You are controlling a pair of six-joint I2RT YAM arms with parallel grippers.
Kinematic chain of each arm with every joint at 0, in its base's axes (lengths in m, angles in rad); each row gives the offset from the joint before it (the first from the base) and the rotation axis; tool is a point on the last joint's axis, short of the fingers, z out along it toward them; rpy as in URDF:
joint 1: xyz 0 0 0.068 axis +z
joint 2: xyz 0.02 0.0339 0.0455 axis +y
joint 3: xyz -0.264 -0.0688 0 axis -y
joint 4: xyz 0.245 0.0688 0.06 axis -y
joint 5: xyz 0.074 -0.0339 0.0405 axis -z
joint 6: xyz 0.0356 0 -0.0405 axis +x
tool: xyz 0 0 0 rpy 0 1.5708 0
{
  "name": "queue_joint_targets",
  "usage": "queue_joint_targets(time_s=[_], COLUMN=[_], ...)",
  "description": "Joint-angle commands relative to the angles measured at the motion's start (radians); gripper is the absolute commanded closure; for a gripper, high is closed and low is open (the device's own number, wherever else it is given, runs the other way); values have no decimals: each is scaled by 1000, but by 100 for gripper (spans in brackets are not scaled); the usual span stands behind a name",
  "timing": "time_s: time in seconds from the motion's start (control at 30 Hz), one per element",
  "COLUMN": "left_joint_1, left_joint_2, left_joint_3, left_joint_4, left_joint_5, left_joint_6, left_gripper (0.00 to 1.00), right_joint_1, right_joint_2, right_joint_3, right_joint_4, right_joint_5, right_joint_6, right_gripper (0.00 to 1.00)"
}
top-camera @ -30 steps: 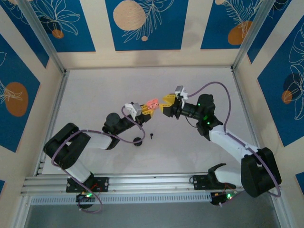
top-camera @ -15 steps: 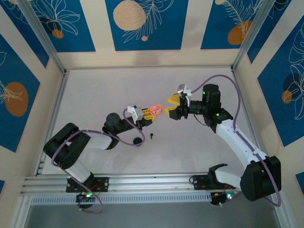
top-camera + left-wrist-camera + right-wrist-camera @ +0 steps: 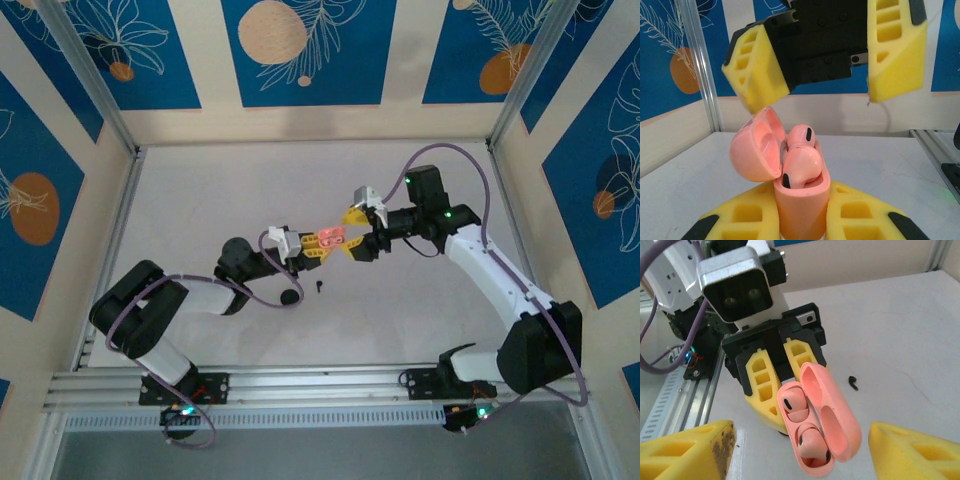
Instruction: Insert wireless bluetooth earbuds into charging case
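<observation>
the left gripper is clamped tight on the body of the pink charging case, holding it off the table with its open mouth facing up. the case's long axis runs along the line between the two wrists, so the right arm meets it end-on. both pink earbuds sit in their wells, and the lid hangs open on its hinge, tilted off to one side of the body. the right gripper's jaws stand well apart and grip nothing. from the right wrist the case lies between its two yellow fingers, touching neither. from the left wrist, one of those fingers hovers just above the lid's rim, too close to tell if they touch, and the other is well clear on the far side. the next move is probably shutting the lid, and it turns on that near finger: a press from the lid's side toward the body should swing it closed. a black earbud lies loose on the table, nearer the left arm
</observation>
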Motion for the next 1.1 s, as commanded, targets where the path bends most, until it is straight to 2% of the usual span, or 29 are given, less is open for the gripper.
queue_joint_targets(time_s=[0.0,0.37,0.57,0.73,0.87,1.07], left_joint_1=[-5,-4,-5,-5,-4,-5], left_joint_2=[-32,-35,-27,-24,-25,-33], left_joint_3=[14,11,10,8,11,11], left_joint_4=[49,49,49,49,49,49], left_joint_5=[31,15,2,-11,13,54], left_joint_6=[-9,-7,-4,2,-1,-9], left_gripper=[85,85,85,85,85,85], right_joint_1=[16,36,20,-21,-54,-37], right_joint_2=[29,82,14,-91,-152,-137], right_joint_3=[53,99,72,-11,-69,-59], right_joint_4=[-110,-196,-210,-146,-52,-33], right_joint_5=[-13,-65,-92,-109,-37,46], right_joint_6=[-95,-146,-170,-137,-107,-254], right_gripper=[29,34,40,45,45,51])
